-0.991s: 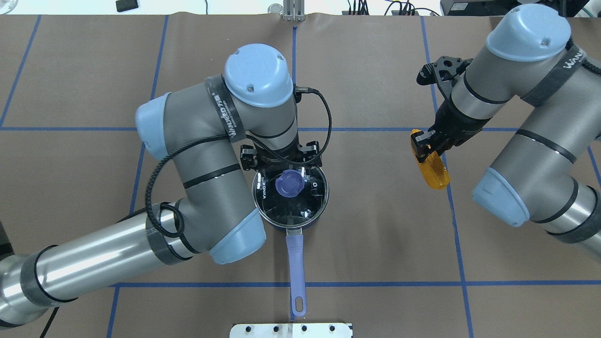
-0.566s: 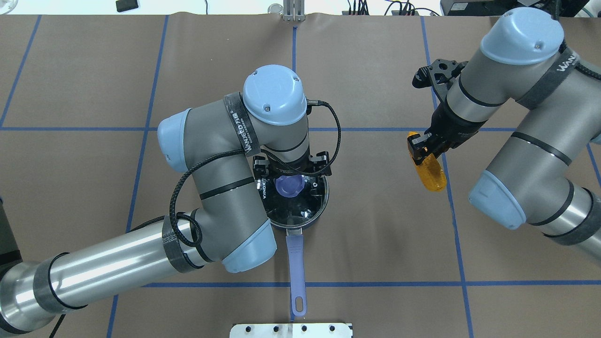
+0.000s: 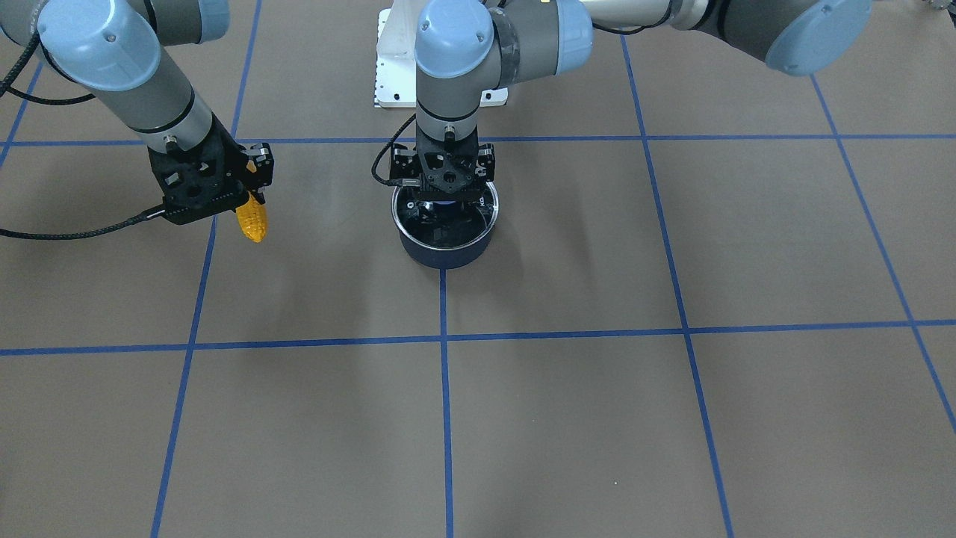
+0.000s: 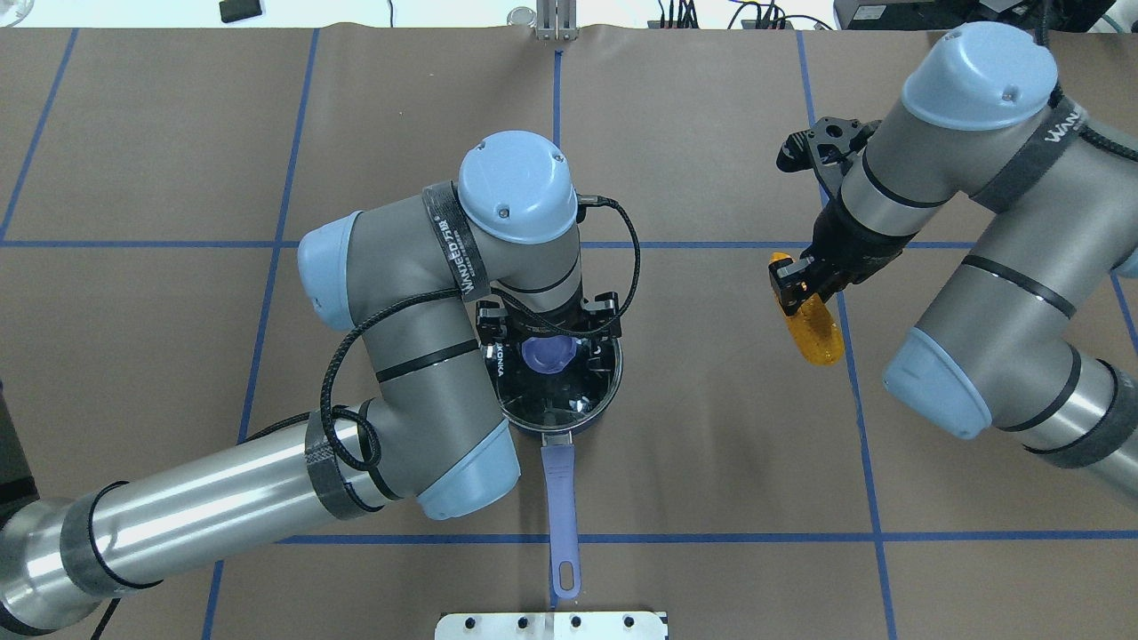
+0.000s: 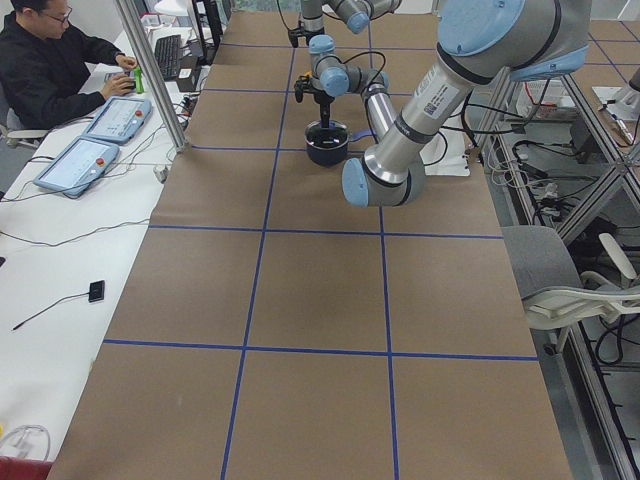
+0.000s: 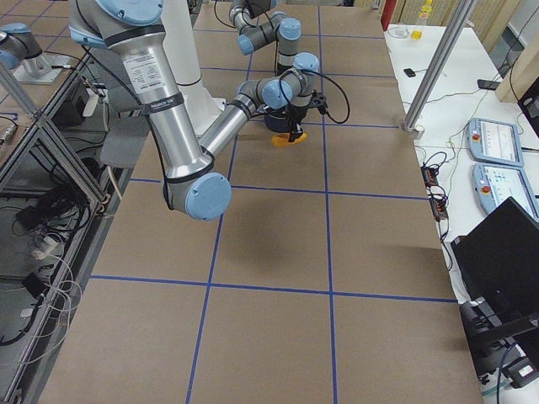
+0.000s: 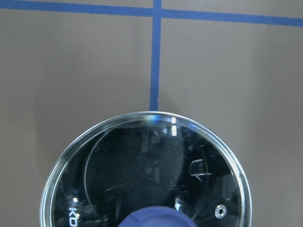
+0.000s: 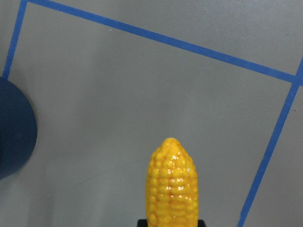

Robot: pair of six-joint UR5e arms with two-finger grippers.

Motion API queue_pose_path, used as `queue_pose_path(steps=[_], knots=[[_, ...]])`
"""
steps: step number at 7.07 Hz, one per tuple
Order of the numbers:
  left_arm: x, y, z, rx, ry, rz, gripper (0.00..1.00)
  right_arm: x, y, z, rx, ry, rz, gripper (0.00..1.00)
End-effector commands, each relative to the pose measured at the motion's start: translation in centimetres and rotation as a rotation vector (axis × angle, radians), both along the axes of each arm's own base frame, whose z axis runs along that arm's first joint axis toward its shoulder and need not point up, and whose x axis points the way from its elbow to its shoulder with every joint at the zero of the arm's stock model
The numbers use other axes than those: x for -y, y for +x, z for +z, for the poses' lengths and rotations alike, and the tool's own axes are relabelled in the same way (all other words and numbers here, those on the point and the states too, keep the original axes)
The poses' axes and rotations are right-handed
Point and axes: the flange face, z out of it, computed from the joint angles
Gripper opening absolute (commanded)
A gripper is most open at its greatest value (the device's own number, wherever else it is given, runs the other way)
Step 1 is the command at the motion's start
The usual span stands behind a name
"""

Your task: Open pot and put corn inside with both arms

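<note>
Left gripper (image 4: 548,342) points straight down over the pot (image 4: 610,384), its jaws standing either side of the lid's knob (image 4: 547,354); they are still wide open and not pressing on the knob; the glass lid (image 4: 558,398) lies flat on the pot, directly under this gripper; in the left wrist view the lid (image 7: 156,161) fills the lower half and the knob (image 7: 156,220) shows at the bottom edge; the pot's handle (image 4: 560,498) runs along the table from below the gripper toward the robot's base

Right gripper (image 4: 794,283) is well off to the right of the pot, closed narrow on the thick end of the corn (image 4: 813,333); the corn juts out past the fingertips, tapered end outward, held above the table (image 4: 711,444); from the right wrist camera the corn (image 8: 171,184) rises from the bottom edge, and a piece of the pot's dark wall (image 8: 14,127) shows far to its left

Both grippers hang over a brown table crossed by blue tape lines (image 4: 711,538); one line passes beneath the corn; an operator (image 5: 50,60) sits at a side desk, far from both grippers
</note>
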Motion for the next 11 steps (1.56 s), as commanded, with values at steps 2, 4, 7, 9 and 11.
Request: queue_pose_path(steps=[2, 4, 7, 9, 11], knots=[[-0.3, -0.3, -0.3, -0.01, 0.0, 0.006, 0.61, -0.2, -0.2, 0.0, -0.002, 0.0, -0.004, 0.28], [-0.4, -1.0, -0.9, -0.021, 0.008, 0.002, 0.58, -0.2, -0.3, -0.3, 0.004, 0.007, -0.007, 0.28], [1.9, -6.1, -1.7, -0.028, 0.022, -0.053, 0.59, -2.0, -4.3, -5.7, 0.068, 0.006, -0.028, 0.28], [2.8, -12.4, 2.2, -0.037, 0.073, -0.026, 0.6, -3.2, -7.3, -9.8, 0.108, -0.024, -0.013, 0.28], [4.2, -16.5, 6.0, -0.024, 0.111, 0.003, 0.6, -3.6, -12.0, -11.5, 0.207, -0.06, 0.046, 0.29]])
